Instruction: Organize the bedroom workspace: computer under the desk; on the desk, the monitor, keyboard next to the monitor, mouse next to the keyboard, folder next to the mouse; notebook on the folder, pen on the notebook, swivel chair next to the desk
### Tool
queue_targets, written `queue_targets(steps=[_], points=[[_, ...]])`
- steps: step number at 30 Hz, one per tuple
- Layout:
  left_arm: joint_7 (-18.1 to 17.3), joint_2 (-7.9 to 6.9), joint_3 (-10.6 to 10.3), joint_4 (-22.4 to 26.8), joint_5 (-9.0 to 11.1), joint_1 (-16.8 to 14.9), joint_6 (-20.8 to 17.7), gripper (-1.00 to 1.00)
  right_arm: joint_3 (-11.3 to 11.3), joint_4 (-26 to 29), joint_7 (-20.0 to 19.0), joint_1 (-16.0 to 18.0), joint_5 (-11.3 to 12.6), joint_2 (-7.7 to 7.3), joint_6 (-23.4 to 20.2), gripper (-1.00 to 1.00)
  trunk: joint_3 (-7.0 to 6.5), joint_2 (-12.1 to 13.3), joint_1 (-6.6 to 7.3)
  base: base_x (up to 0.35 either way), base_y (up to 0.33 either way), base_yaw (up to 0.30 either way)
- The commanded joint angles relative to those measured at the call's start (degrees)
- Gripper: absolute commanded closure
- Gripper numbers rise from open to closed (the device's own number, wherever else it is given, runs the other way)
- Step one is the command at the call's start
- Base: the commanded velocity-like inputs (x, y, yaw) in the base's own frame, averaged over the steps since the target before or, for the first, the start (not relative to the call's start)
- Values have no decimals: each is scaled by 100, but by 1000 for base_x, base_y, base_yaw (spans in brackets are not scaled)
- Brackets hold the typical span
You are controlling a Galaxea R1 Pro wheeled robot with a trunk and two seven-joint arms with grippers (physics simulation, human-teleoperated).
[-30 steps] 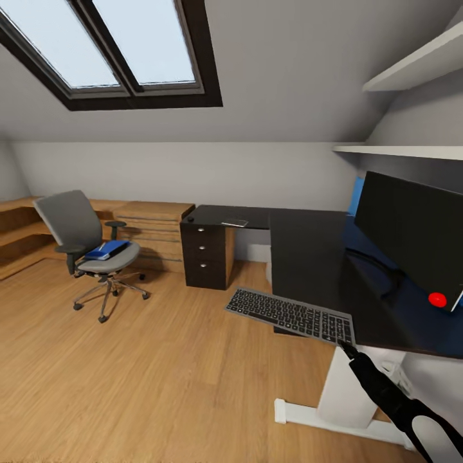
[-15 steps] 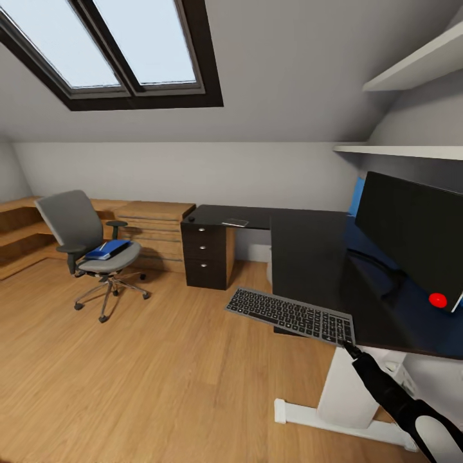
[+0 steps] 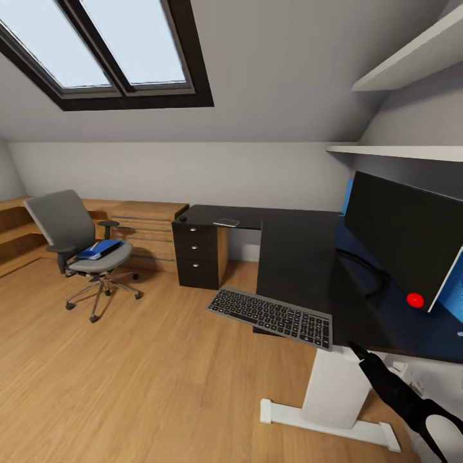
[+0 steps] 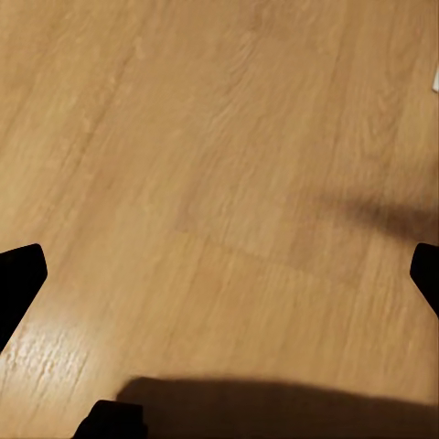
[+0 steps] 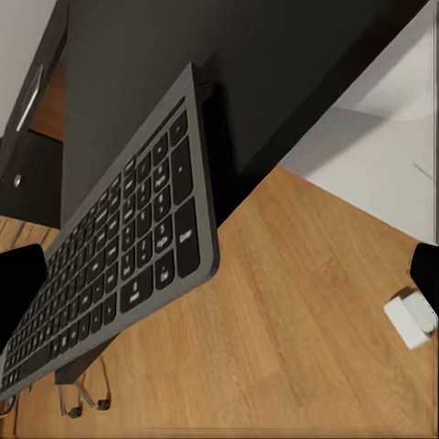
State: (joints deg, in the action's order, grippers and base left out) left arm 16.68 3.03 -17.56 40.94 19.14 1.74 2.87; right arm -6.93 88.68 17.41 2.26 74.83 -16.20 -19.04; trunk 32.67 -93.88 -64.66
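The keyboard (image 3: pixel 271 314) is seen lower centre, hanging off the desk (image 3: pixel 302 257) edge. It looks light, stiff and thin, so it's probably best pinched along a long edge. Right gripper (image 5: pixel 224 274) jaws are spread wide, nothing held; left gripper (image 4: pixel 219 274) likewise over the floor.

Floor (image 3: pixel 161 386): light wood planks, satin sheen. Worktop (image 3: pixel 296 257): smooth matt black. Keyboard (image 3: pixel 270 316): brushed silver-grey frame, matt dark keys. Swivel chair (image 3: pixel 80 247): grey cloth, chrome base.
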Motion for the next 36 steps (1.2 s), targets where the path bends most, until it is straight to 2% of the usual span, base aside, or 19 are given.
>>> queue_targets(steps=[1,4,6,8,14,16,19,21,26,27,28,30,32,33,34,35,36], points=[[37,-4,-28,5,61,-2,27,-100,-37,9,41,3,50,-5,-62,-100,5,-3,0,0,-23,0],[37,-4,-28,3,59,1,29,-100,-250,11,48,3,68,-18,-384,-100,5,-3,0,0,-10,0],[37,-4,-28,2,59,1,29,-100,-305,13,50,3,71,-22,-547,-100,5,-3,0,0,-4,0],[37,-4,-28,2,59,0,31,-100,-406,14,51,13,74,-39,-926,-100,5,-3,0,0,-2,0],[37,-4,-28,2,63,0,34,-100,-554,5,46,136,86,-56,-1720,-100,5,-3,0,0,0,0],[37,-4,-28,2,60,1,36,-100,-591,3,41,157,119,-57,-1860,-100,5,-3,0,0,0,0],[37,-4,-28,2,60,0,38,-100,-642,-314,32,353,391,-94,-2096,-100,5,-3,0,0,0,0],[37,-4,-28,2,50,1,47,-100,-650,-566,4,547,555,-210,-2325,-100,5,-3,0,0,0,0],[20,-7,-25,45,54,0,91,-100,-652,-645,-235,618,602,-259,-2504,-100,5,-3,0,0,0,0],[10,-11,-23,122,54,0,127,-100,-652,-653,-295,624,603,-263,-2518,-100,5,-3,0,0,0,0],[0,-45,0,741,70,-2,104,-100,-652,-663,-380,635,609,-267,-2535,-100,5,-3,0,0,0,0],[8,-89,11,1586,82,-1,-295,-100,-652,-666,-415,640,609,-268,-2540,-100,5,-3,0,0,0,0],[25,-114,12,2329,90,0,-1060,-100,-651,-678,-435,664,609,-274,-2561,-100,5,-3,0,0,0,0],[33,-119,14,2811,93,-1,-1687,-100,-650,-707,-445,715,607,-280,-2615,-100,5,-3,0,0,0,0],[37,-119,14,3040,94,0,-2004,-100,-650,-739,-449,748,606,-283,-2662,-100,5,-3,0,0,0,0],[46,-117,15,3451,96,0,-2577,-100,-651,-849,-459,826,605,-288,-2793,-100,5,-3,0,0,0,0],[50,-115,13,3624,96,1,-2813,-100,-651,-928,-464,872,606,-289,-2875,-100,5,-3,0,0,0,0]])
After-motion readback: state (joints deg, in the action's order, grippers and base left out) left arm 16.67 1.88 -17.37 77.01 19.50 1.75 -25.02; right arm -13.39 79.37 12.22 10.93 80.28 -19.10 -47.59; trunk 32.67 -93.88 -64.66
